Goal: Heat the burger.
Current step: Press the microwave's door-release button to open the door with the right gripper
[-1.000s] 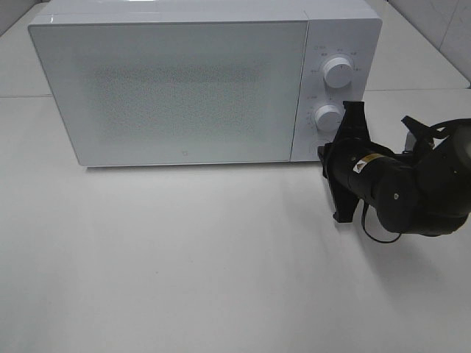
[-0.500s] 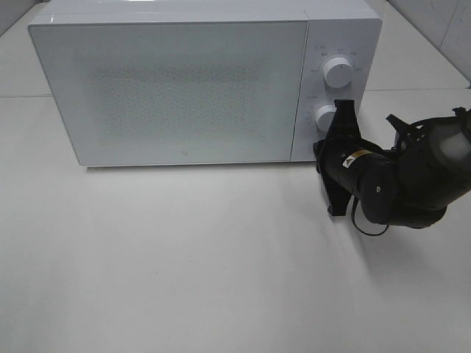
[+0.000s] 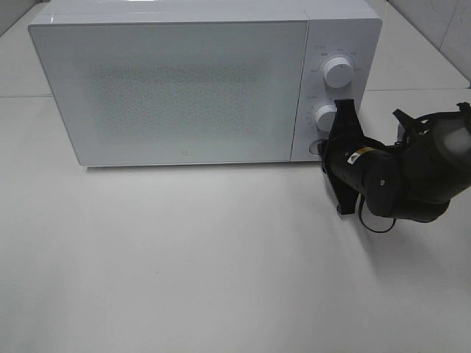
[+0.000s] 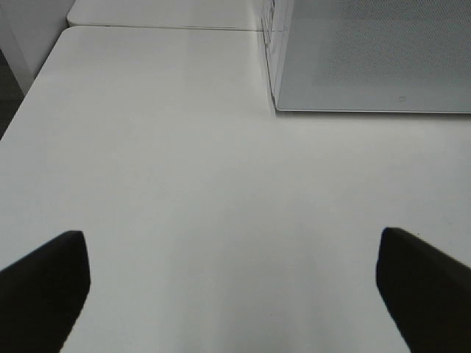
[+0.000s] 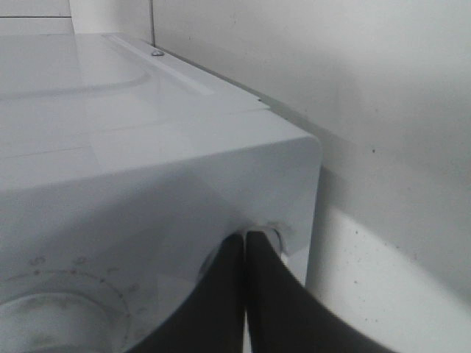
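- At the microwave's [image 3: 176, 88] lower right corner, the right gripper [image 5: 245, 237], fingers together, is setting its tips against the button [image 3: 316, 147] under the lower dial [image 3: 327, 117].
- Straight ahead of those tips, the button is lying; the right arm is far nearer.
- Left gripper [image 4: 229, 235] is hanging spread wide over the worktop [image 4: 184, 184], holding nothing.
- Burger is showing in no view; it is probably sitting behind the shut door [image 3: 169, 95], so I cannot tell its look.

One white microwave [image 3: 176, 88] stood on one pale tabletop [image 3: 184, 257]. Its control panel carried two round white dials, an upper dial [image 3: 338, 72] and a lower dial [image 3: 327, 118]. One black robot arm [image 3: 401, 184] showed in the high view. Two tools appeared in the wrist views: the left tool [image 4: 235, 287] and the right tool [image 5: 245, 294].
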You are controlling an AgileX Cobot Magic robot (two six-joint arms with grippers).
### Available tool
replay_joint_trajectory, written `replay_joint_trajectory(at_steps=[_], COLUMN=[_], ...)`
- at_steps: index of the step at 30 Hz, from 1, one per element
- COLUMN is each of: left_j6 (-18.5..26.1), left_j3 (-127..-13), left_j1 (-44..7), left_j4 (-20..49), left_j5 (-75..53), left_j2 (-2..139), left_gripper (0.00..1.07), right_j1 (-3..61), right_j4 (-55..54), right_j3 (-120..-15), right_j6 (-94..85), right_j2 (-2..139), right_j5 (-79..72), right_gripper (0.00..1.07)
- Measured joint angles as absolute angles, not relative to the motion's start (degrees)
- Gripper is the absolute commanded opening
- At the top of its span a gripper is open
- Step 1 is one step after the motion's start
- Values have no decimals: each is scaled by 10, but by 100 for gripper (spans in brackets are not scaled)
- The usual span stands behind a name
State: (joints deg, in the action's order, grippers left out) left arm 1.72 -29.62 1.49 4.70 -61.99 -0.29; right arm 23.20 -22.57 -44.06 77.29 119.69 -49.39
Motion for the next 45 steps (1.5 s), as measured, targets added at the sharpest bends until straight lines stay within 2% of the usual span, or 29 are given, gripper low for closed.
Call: replay_joint_trajectory(at_steps=[45], left_j6=[17], left_j3=[-296], left_j1=[15], left_j4=[47], left_j5=[-620], left_j2=[-3], left_gripper=[98], right_j1=[254], right_j4=[-323], right_j3=[-488], right_j6=[717], right_j2=[1208], right_j5=[-474], right_gripper=[0])
